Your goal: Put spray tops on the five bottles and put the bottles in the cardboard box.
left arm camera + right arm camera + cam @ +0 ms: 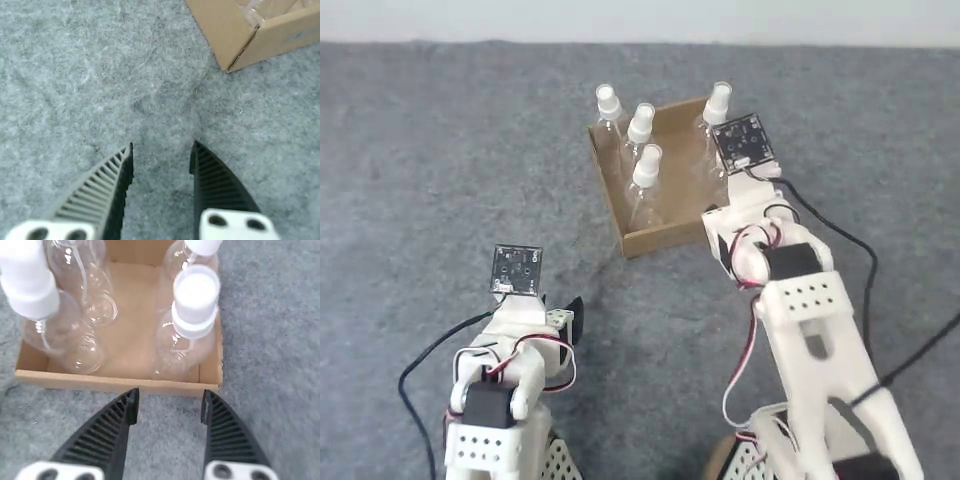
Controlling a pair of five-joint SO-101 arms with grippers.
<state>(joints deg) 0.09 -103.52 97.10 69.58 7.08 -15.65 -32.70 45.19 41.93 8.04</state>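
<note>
Spray-topped bottles (645, 185), upright in cardboard box (660, 238)

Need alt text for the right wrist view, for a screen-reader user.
Four clear bottles with white spray tops stand upright in an open cardboard box on grey carpet. The right gripper, jaws open and empty, sits over the carpet just outside the box wall nearest it.

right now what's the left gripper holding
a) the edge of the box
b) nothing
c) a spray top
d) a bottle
b: the left gripper is open over the bare grey mat, nothing between its fingers, with the cardboard box well apart from it.
</note>
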